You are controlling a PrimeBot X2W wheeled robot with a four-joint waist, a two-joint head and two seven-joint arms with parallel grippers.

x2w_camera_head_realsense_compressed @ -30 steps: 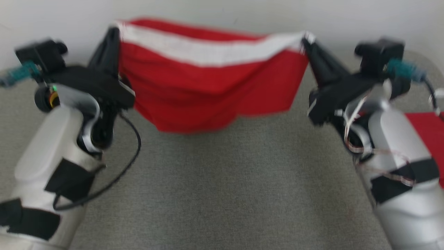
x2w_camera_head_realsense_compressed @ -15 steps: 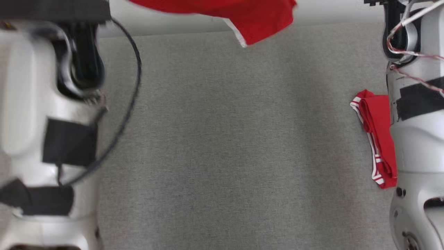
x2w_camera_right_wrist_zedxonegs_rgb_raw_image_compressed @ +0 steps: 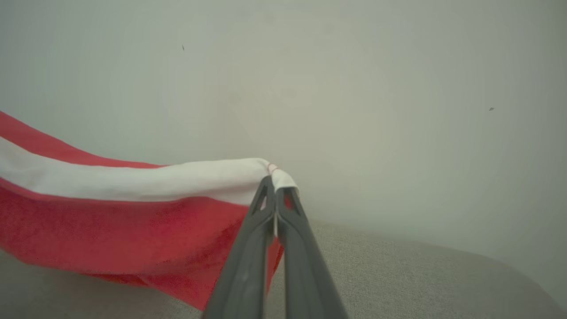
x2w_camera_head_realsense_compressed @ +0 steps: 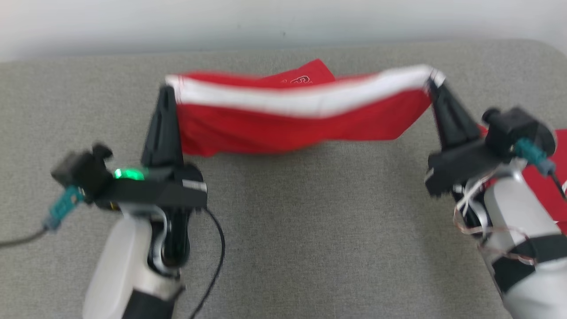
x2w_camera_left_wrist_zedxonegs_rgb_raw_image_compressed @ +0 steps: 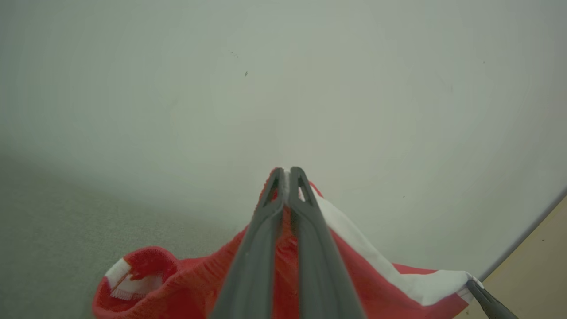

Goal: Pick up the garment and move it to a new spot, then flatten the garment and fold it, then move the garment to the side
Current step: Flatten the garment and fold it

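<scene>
A red garment with a white band along its top edge hangs stretched between my two grippers above the grey table; its lower edge reaches the far part of the surface. My left gripper is shut on the band's left corner, my right gripper shut on the right corner. In the left wrist view the closed gripper pinches the red garment. In the right wrist view the gripper clamps the white hem of the garment.
Another red cloth lies on the table at the right, partly behind my right forearm. A pale wall runs along the table's far edge. A black cable hangs under my left wrist.
The head camera has tilted up and down between frames. The garment, held higher against the wall before, now hangs lower, over the far part of the table, and both grippers keep their hold.
</scene>
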